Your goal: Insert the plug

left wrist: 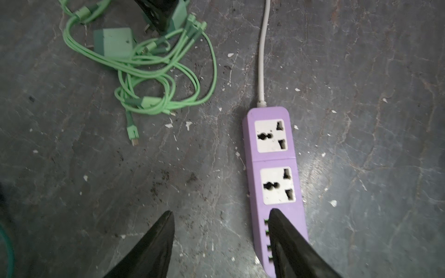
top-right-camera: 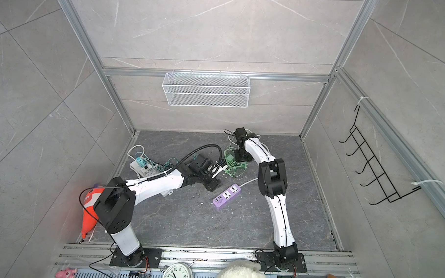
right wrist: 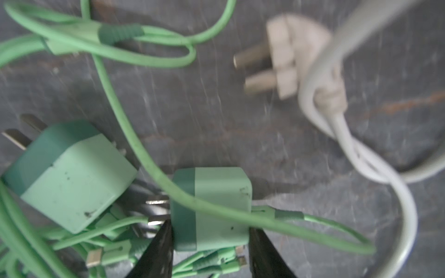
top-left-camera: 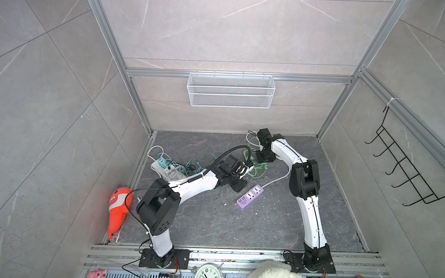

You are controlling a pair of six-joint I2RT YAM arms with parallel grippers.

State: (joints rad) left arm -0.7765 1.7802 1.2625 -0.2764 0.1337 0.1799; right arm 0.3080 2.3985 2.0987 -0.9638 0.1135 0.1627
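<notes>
Pale grey marbled panels point(top-left-camera: 233, 30), framed in aluminium profile, enclose a darker, veined, slate-like bench point(top-left-camera: 213, 220) flecked with white crumbs. Toward the far middle of it, within a tangle of matte green cables point(left wrist: 168, 79), the green charger plug point(right wrist: 221, 187) is found, near the purple power strip point(left wrist: 272, 158) but not touching it.

The plug is a rounded block of smooth, scuffed plastic, dark green at the pronged end and pale green elsewhere. Its axis is laid about level with the bench, and the flat metal prongs point(right wrist: 156, 199) are pointed sideways toward a second charger point(right wrist: 72, 178) of the same two greens. One green cable is draped slantwise over its upper face. The plug is pinched by the right end effector point(right wrist: 210, 227), whose black tapered fingers point(right wrist: 161, 248) are pressed against the pronged end and the opposite pale end. Whether the plug is lifted clear of the bench cannot be told.

The strip is a long bar with rounded corners, laid flat with its sockets facing up. In both top views its long axis is set slantwise, the port end toward the near left and the white cord point(left wrist: 262, 60) leaving toward the far right. Two white socket plates and a row of green-lined ports are carried on its top.

The left end effector point(left wrist: 221, 211) is held spread above the port end, with nothing gripped. A blurred white plug point(right wrist: 289, 55) with two round pins is seen beside the green tangle.
</notes>
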